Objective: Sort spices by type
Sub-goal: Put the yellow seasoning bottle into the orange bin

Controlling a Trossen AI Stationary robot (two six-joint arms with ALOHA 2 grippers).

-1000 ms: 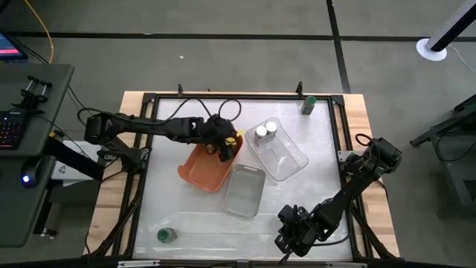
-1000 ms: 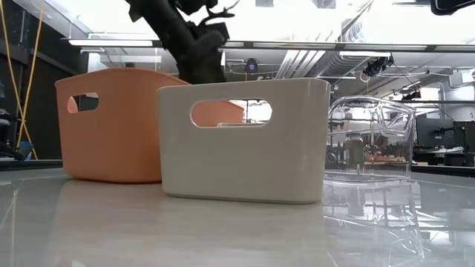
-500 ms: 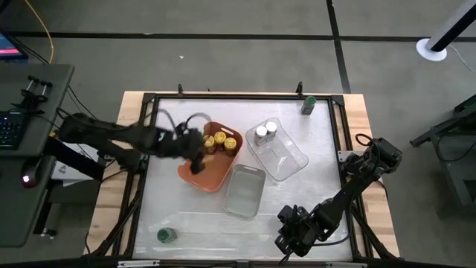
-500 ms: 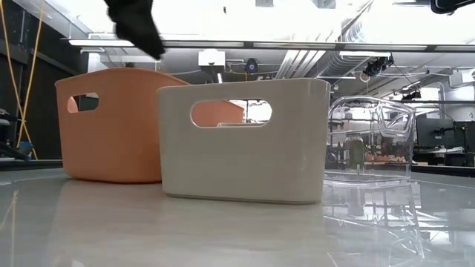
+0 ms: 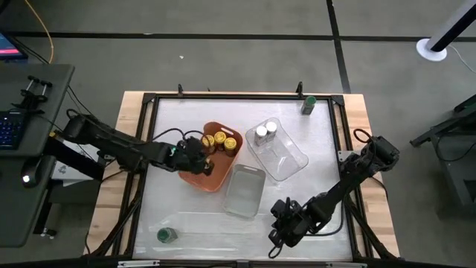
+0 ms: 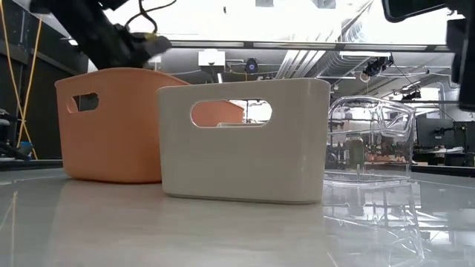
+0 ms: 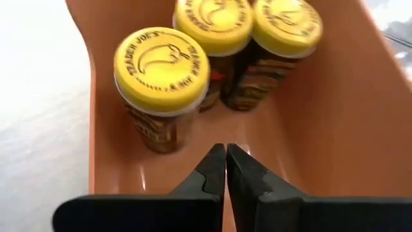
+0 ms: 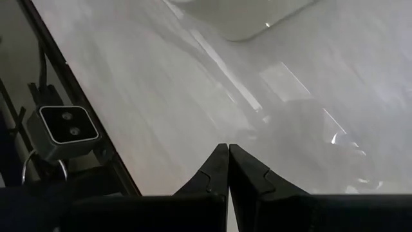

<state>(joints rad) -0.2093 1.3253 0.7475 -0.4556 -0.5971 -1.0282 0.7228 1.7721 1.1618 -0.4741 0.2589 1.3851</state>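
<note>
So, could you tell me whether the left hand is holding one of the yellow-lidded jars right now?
No, the left hand is shut and empty above the orange tray, with three yellow-lidded jars standing beyond it.

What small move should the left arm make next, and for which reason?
Probably nudge the leftmost yellow-lidded jar in the orange tray toward the tray's far end. The left claw is shut and empty over the orange tray, where three yellow-lidded jars already stand; the leftmost stands nearer than the other two.

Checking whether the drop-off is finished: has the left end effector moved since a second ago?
Yes. The left end effector has pulled back from the orange tray's far corner, by the yellow-lidded jars, to its left side, now shut and empty.
</note>
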